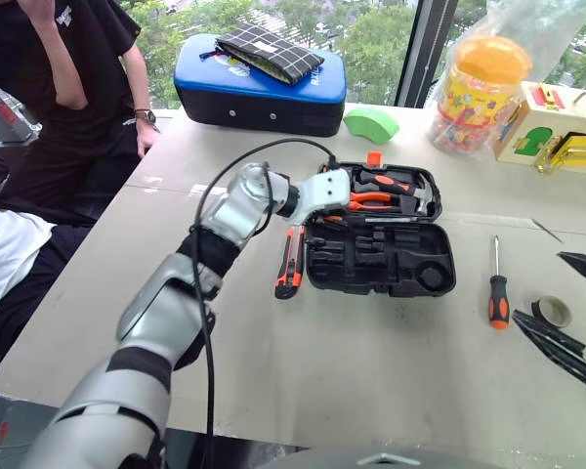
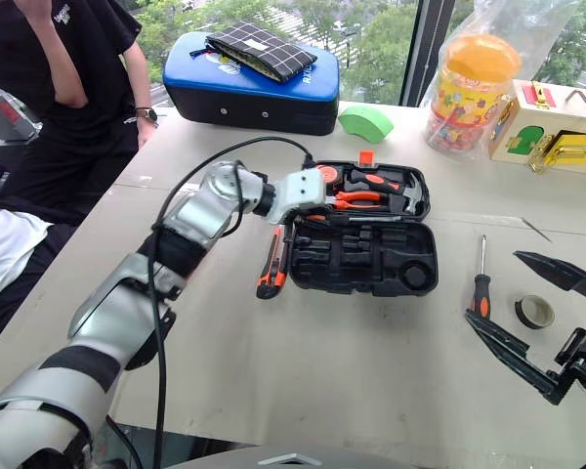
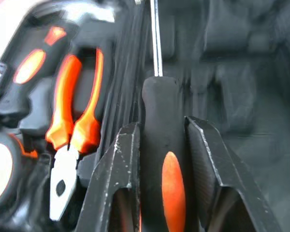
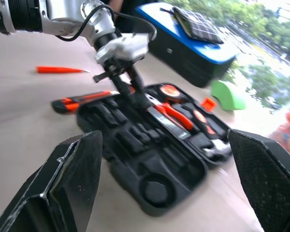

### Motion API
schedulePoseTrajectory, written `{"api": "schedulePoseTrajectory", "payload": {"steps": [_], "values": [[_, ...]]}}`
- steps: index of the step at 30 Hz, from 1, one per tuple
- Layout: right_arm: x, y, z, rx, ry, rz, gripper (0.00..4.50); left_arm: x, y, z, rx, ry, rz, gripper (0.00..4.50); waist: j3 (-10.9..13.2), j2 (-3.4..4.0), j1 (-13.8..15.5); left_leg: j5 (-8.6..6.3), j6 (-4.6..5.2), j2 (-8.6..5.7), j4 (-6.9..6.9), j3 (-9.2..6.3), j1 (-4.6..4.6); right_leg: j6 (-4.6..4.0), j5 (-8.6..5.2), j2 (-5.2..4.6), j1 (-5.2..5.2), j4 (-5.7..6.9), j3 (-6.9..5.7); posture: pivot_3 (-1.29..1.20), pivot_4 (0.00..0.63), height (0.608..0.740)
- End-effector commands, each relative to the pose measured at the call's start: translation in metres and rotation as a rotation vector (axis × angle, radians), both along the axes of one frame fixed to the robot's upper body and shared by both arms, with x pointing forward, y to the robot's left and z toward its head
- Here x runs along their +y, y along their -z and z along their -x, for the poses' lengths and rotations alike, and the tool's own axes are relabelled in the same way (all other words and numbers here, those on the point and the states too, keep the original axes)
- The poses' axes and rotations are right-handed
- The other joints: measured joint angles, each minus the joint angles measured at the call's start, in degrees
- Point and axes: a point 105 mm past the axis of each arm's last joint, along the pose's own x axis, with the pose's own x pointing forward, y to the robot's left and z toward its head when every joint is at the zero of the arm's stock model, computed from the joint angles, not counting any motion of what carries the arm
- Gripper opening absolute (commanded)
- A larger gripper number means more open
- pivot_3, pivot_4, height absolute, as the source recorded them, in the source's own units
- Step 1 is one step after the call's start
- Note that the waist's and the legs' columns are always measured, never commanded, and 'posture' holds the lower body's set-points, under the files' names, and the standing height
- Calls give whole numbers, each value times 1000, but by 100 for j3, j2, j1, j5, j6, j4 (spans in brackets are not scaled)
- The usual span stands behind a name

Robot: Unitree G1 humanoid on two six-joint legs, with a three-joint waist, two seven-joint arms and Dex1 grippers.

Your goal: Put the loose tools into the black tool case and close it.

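Head view: left gripper over open case, knife beside it, second screwdriver near wide-open right gripper. Left wrist: clamped on screwdriver handle; rigid, light, grippy mid-handle.

This looks like a robot test room in an office building. Behind the pale grey table a big window shows green trees and rooftops from above. At the table's far edge lie test props: a blue-topped case, a sweets jar, a toy box. A person stands beside the table.
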Motion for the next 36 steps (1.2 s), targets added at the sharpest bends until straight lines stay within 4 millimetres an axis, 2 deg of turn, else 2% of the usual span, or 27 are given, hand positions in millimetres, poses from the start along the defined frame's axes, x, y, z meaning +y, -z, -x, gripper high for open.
{"api": "schedulePoseTrajectory", "payload": {"steps": [1,5,9,17,18,19,21,22,25,26,28,32,33,36], "values": [[5,-5,1,-20,-7,18,4206,4,2,-6,-50,49,-81,785,2,-5,13,0,0,1,2,-15,-7,1,-1,13,-2,0,15,0,150,740],[9,-6,1,-21,-8,18,4206,4,3,-16,-89,26,-111,785,1,-5,12,1,1,-4,12,-25,-11,9,-5,35,1,6,80,0,150,740],[11,-4,4,-22,1,12,4206,-3,-3,-23,-104,-14,-84,785,-1,-7,-23,1,1,-9,24,-34,-5,13,-5,33,9,15,92,0,150,740],[11,0,7,-15,8,4,4206,-2,-5,-23,-133,19,-121,785,-3,-5,-60,1,1,-13,29,-42,-3,14,-5,32,18,20,86,0,150,740],[11,1,7,-15,7,3,4206,-1,-6,-23,-124,24,-114,1834,-3,-5,-61,1,1,-14,29,-43,-3,14,-5,32,20,19,84,0,150,740],[12,1,7,-15,7,2,4206,0,-7,-22,-117,29,-109,1986,-3,-5,-63,1,1,-14,29,-43,-4,14,-5,32,20,19,84,0,150,740],[12,2,8,-13,7,-1,4206,-4,-23,-26,-164,11,-23,2898,-4,-4,-65,2,1,-15,30,-43,-4,14,-6,33,23,19,82,0,150,740],[12,3,8,-13,10,-3,4206,-6,-34,-26,-147,-2,44,3219,0,-4,-66,2,1,-15,31,-44,-3,14,-6,32,25,20,82,0,150,740],[12,6,8,-17,15,-5,4206,-9,-60,-26,-40,-63,241,3219,0,-3,-75,2,1,-16,34,-51,-10,14,-6,33,22,19,78,0,150,740],[12,7,7,-19,16,-7,4206,-11,-64,-25,19,-86,300,2782,0,-3,-76,2,0,-16,34,-53,-10,17,-8,35,23,19,72,0,150,740],[14,8,6,-20,16,-9,4206,-12,-64,-23,99,-123,350,2290,-1,-1,-77,3,-1,-21,34,-59,-13,22,-11,36,23,20,75,0,150,740],[15,11,3,-23,18,-15,4206,-20,-52,-20,166,-231,435,300,-13,20,-75,5,-5,-28,34,-70,-12,33,-19,35,31,19,87,0,150,740],[14,12,2,-25,23,-15,4206,-23,-47,-21,169,-273,460,60,-12,22,-70,5,-6,-28,37,-71,-12,34,-20,34,32,20,89,0,150,740],[14,14,0,-26,37,-15,4206,-24,-24,-22,156,-383,463,60,-10,22,-64,5,-6,-29,47,-76,-15,35,-20,34,33,23,95,0,150,740]]}}
